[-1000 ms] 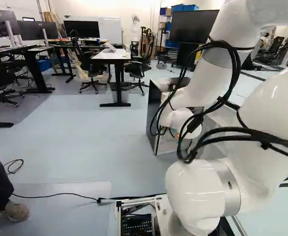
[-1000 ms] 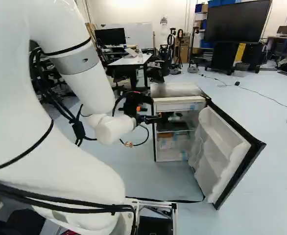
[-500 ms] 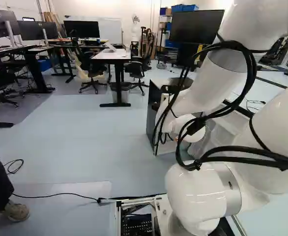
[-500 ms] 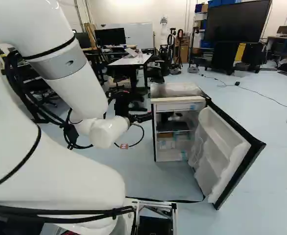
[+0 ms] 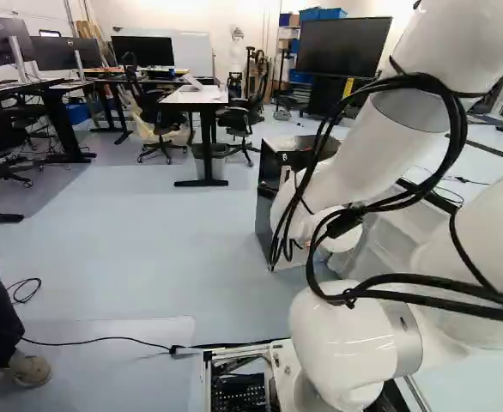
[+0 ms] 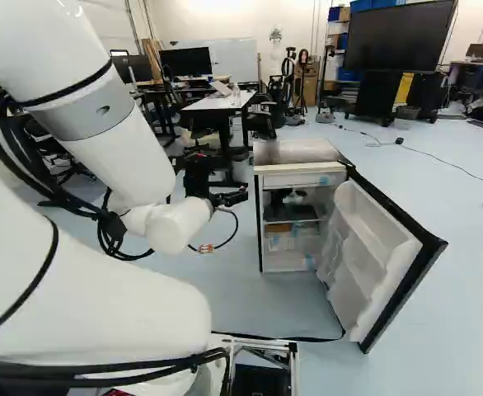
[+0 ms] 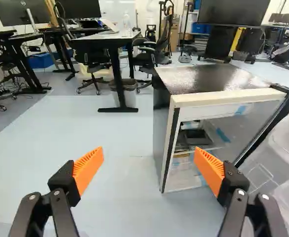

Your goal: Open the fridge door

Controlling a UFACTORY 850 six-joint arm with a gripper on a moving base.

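From where I stand, the arm (image 5: 380, 154) hides the gripper and much of the fridge (image 6: 295, 152) in the left base view. The right base view shows the gripper (image 6: 240, 196) near the fridge's left side, and takes in the whole door (image 6: 373, 239), swung wide on the right; the wrist view cuts that door off. Up close, the gripper (image 7: 149, 154) has its fingers spread, orange pads (image 7: 88, 169) well apart and nothing between them. I can't make out quite what sits on the dim shelves (image 7: 198, 148). The fridge stands ahead and to one side, partly behind one finger. Beyond are a table (image 7: 105, 37), office chairs (image 7: 158, 52) and a big screen (image 6: 400, 37); a cable (image 6: 449, 167) trails across the floor.
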